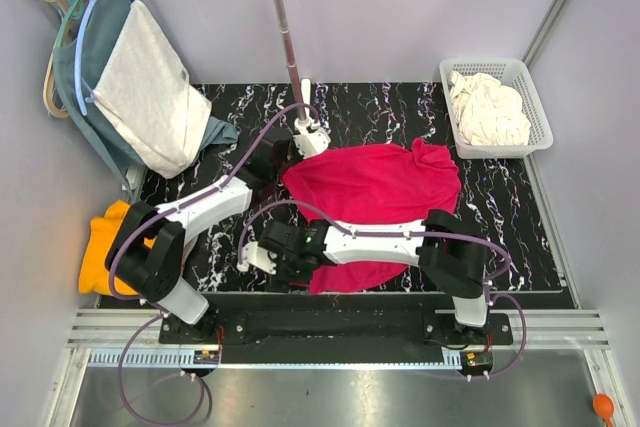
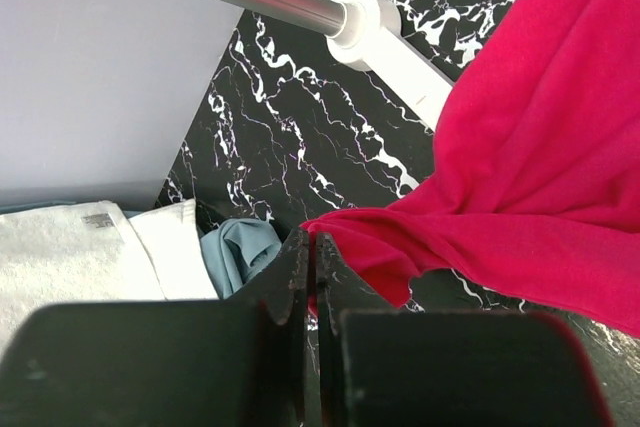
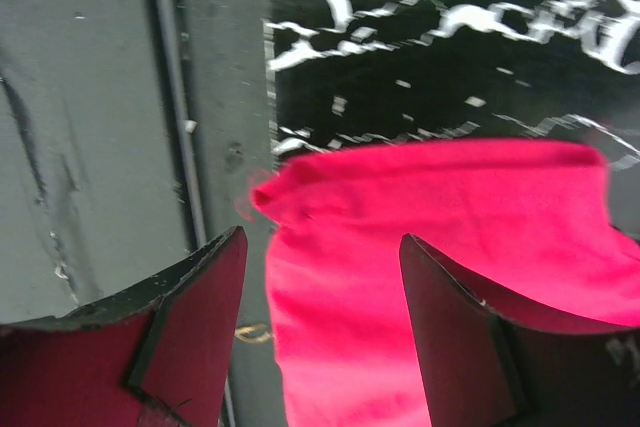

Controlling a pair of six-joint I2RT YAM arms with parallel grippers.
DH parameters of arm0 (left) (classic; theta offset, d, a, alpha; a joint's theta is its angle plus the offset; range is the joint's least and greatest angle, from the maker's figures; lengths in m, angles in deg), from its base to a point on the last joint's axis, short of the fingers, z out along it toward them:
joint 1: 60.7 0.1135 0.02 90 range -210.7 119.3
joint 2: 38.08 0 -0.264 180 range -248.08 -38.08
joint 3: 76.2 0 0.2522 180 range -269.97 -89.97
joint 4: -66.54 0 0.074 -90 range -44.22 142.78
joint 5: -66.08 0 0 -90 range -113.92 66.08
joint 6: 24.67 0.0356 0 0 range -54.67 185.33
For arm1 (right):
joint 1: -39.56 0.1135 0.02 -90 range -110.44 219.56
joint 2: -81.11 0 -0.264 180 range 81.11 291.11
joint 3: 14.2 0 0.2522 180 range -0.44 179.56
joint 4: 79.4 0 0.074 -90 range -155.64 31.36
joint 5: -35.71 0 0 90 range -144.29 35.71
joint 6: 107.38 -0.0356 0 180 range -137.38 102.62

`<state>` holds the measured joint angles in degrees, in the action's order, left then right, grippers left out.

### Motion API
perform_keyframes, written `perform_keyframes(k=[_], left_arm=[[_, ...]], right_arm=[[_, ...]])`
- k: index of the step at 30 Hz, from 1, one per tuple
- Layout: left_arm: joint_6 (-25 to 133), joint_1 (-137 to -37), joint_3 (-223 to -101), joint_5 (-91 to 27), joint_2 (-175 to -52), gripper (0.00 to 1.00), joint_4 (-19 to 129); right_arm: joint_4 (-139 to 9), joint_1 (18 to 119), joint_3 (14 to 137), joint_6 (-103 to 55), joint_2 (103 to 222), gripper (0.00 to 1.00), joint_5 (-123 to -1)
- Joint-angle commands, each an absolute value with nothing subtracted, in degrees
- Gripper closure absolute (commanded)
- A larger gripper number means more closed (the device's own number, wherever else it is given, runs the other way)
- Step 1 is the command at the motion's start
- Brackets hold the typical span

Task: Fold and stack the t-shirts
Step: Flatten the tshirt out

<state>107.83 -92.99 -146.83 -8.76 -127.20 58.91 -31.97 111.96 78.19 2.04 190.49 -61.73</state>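
A red t-shirt (image 1: 380,187) lies spread and rumpled on the black marbled table (image 1: 500,217). My left gripper (image 1: 270,165) is at the shirt's far left corner. In the left wrist view the gripper (image 2: 312,239) has its jaws pressed together on a fold of the red shirt (image 2: 540,147). My right gripper (image 1: 262,252) is at the shirt's near left edge by the table's front. In the right wrist view the gripper (image 3: 322,242) is open, with the red shirt's hem (image 3: 420,247) lying between its fingers, not pinched.
An orange garment (image 1: 105,247) lies at the table's left edge. A clothes rack stands behind, its foot (image 1: 310,132) on the table, holding a white shirt (image 1: 150,97) and a blue-grey shirt (image 1: 95,37). A white basket (image 1: 530,82) with cream cloth sits far right.
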Motion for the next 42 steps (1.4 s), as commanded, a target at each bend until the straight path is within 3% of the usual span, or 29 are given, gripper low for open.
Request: perform_keyframes(k=[1,15,24,26,27,35,42], left_arm=[[108.2,-92.9,-146.7,-9.1,-127.4,1.0,62.6],[108.3,-92.8,-144.5,-9.1,-127.6,1.0,64.0],[107.5,-92.7,-143.1,-9.6,-127.3,1.0,64.3],[107.1,-92.7,-142.8,-9.7,-126.8,1.0,64.0],[106.9,-92.7,-142.9,-9.7,-126.6,1.0,63.8],[105.6,-92.7,-144.7,-9.8,-121.1,1.0,57.9],[105.1,-92.7,-146.3,-11.1,-115.9,1.0,53.3]], right_arm=[[-35.3,112.9,78.8,0.8,191.7,0.29,-63.4],[-37.5,112.9,77.8,2.1,195.2,0.38,-62.3],[-37.8,112.9,76.5,3.2,193.8,0.76,-59.6],[-37.5,112.9,76.0,2.8,193.5,0.96,-59.1],[-37.3,112.9,75.9,2.8,192.7,1.0,-58.3],[-34.2,109.6,70.8,4.9,183.0,1.0,-48.3],[-30.8,96.4,71.2,5.9,170.9,1.0,-44.4]])
